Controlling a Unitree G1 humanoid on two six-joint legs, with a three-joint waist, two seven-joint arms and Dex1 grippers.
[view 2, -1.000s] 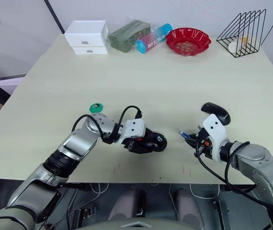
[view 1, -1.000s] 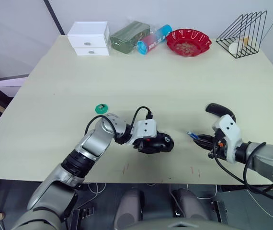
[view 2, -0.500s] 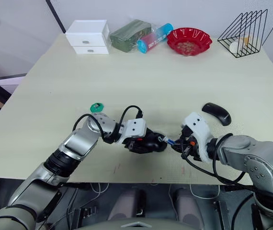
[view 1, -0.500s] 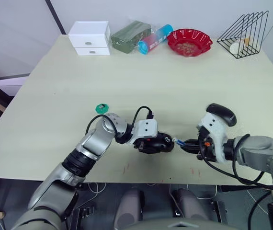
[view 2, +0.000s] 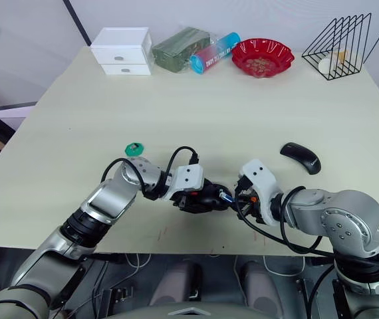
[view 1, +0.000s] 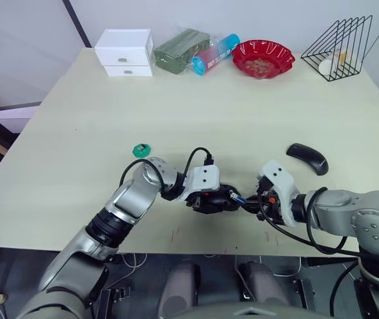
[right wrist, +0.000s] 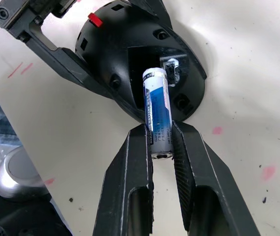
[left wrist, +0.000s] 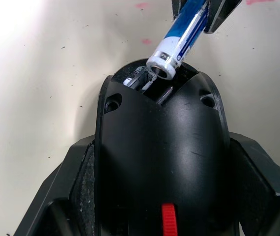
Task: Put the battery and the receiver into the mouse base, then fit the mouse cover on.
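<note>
Standing under everything: table (view 1: 243, 113), a pale top carrying all the objects and both arms.
Far edge, left: white drawer box (view 1: 124, 53), two drawers, beside a dark green packet (view 1: 180, 50).
Far edge, middle: blue and pink tube (view 1: 214, 54) lying on its side, next to a red bowl (view 1: 262, 58) with scalloped rim and some brownish bits inside.
Far edge, right: black wire rack (view 1: 338, 47) with a pale round object inside it.
Mouse base (view 1: 216, 199): near the front edge of the table, between the two grippers, its open compartment facing the right gripper; a red part shows on it in both wrist views.
Left gripper (left wrist: 160, 196): fingers pressed against both sides of the mouse base, gripping it.
Right gripper (right wrist: 160, 142): fingers pinching the battery near its rear end, just beside the mouse base.
Mouse cover (view 1: 307, 158): glossy black shell lying alone on the table, to the right of and beyond the right gripper, apart from the base.
Battery (right wrist: 157, 112): blue and white cylinder, held tilted, its free end poking into the opening of the mouse base; whether it touches the contacts inside cannot be told.
Green disc (view 1: 141, 149): small and flat, on the table just beyond the left forearm.
</note>
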